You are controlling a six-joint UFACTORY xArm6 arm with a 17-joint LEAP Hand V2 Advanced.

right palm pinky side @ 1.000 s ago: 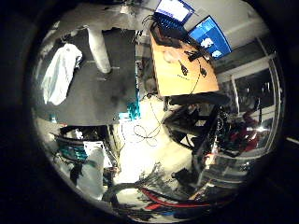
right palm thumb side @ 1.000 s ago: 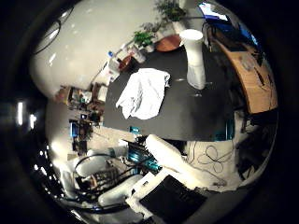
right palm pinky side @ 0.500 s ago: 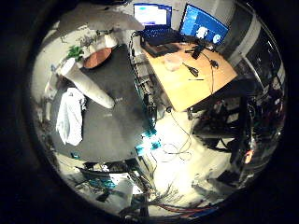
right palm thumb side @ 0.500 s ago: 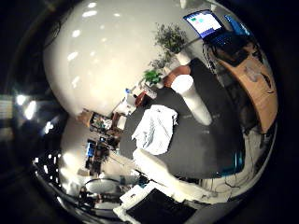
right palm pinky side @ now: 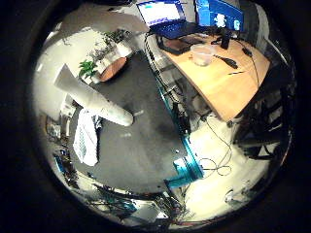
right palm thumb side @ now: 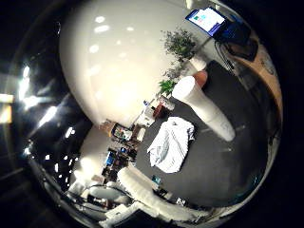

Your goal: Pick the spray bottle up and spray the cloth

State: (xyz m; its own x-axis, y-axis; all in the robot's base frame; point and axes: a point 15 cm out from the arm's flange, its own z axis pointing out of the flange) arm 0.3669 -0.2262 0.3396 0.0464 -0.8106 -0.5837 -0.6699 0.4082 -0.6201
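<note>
A white crumpled cloth (right palm pinky side: 86, 136) lies on the dark table (right palm pinky side: 146, 126), far from the palm; the right thumb side palm view (right palm thumb side: 173, 142) shows it too. A long white cylinder (right palm pinky side: 97, 97) stands out over the table beside the cloth. A small bottle-like thing (right palm thumb side: 150, 106) stands among clutter at the table's edge, too small to tell whether it is the spray bottle. White parts of my right hand (right palm thumb side: 138, 187) show at the edge of the thumb side view, high above the table and away from the cloth.
A wooden desk (right palm pinky side: 228, 83) with screens, a laptop (right palm pinky side: 170, 19) and a clear bowl (right palm pinky side: 202, 53) stands beside the dark table. A potted plant (right palm pinky side: 95, 66) and a brown dish (right palm pinky side: 115, 68) sit at the table's far corner. A teal frame (right palm pinky side: 185, 173) edges the dark table.
The whole picture has turned and shifted in both views, so the hand has moved and swung above the table. The cloth and the white cylinder lie where they were.
</note>
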